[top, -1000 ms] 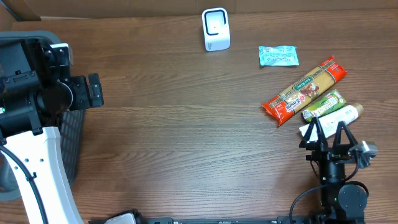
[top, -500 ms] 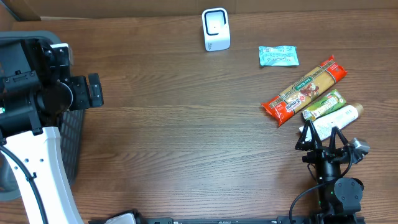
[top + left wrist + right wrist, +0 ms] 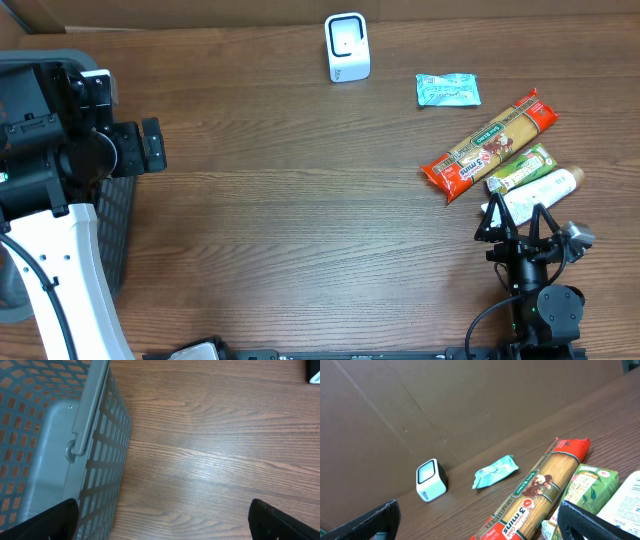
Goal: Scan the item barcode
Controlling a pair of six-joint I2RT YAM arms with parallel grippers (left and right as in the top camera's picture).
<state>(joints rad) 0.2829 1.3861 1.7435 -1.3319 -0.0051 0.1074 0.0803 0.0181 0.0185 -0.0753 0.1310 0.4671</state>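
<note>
The white barcode scanner (image 3: 347, 47) stands at the table's far edge and also shows in the right wrist view (image 3: 430, 480). Items lie at the right: a teal packet (image 3: 447, 89) (image 3: 494, 472), a red spaghetti pack (image 3: 488, 146) (image 3: 540, 490), a green pack (image 3: 519, 168) (image 3: 585, 487) and a white tube (image 3: 535, 193) (image 3: 625, 505). My right gripper (image 3: 520, 216) (image 3: 482, 522) is open just in front of the tube and holds nothing. At the far left, my left gripper (image 3: 130, 150) (image 3: 162, 525) is open and empty above the basket's edge.
A grey mesh basket (image 3: 115, 230) (image 3: 95, 435) stands at the left table edge under the left arm. A brown cardboard wall (image 3: 470, 400) rises behind the scanner. Bare wood table (image 3: 300, 200) lies between the basket and the items.
The right gripper has moved down slightly. The left arm and all items have stayed in place.
</note>
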